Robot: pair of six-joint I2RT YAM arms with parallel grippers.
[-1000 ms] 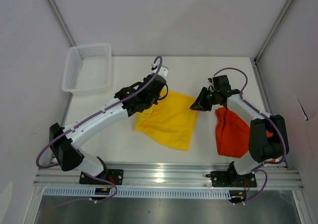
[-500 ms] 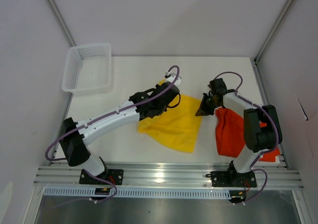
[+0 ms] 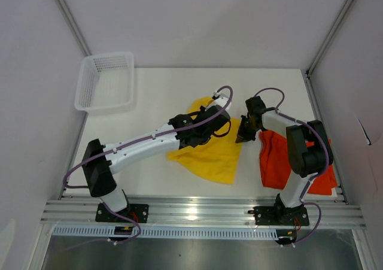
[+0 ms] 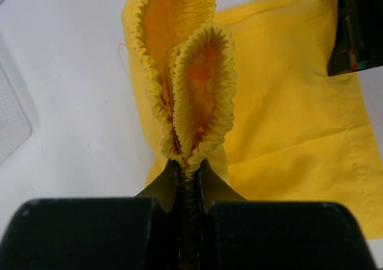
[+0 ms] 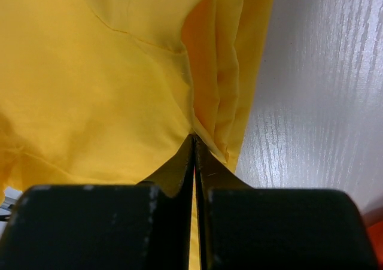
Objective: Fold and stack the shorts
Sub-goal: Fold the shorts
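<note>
Mid-fold, our left gripper (image 4: 188, 168) clenched the yellow shorts (image 3: 209, 156) by the waistband, our right gripper (image 5: 194, 141) pinched their edge; next, we judged, the left should carry across while the right holds still.

No word, number or brand can be read in any of my views. The yellow shorts (image 4: 287, 102) ahead of my left gripper (image 4: 187, 162) show plain cloth. A small coloured mark on the black part (image 4: 359, 27) ahead-right is too blurred to read.
</note>
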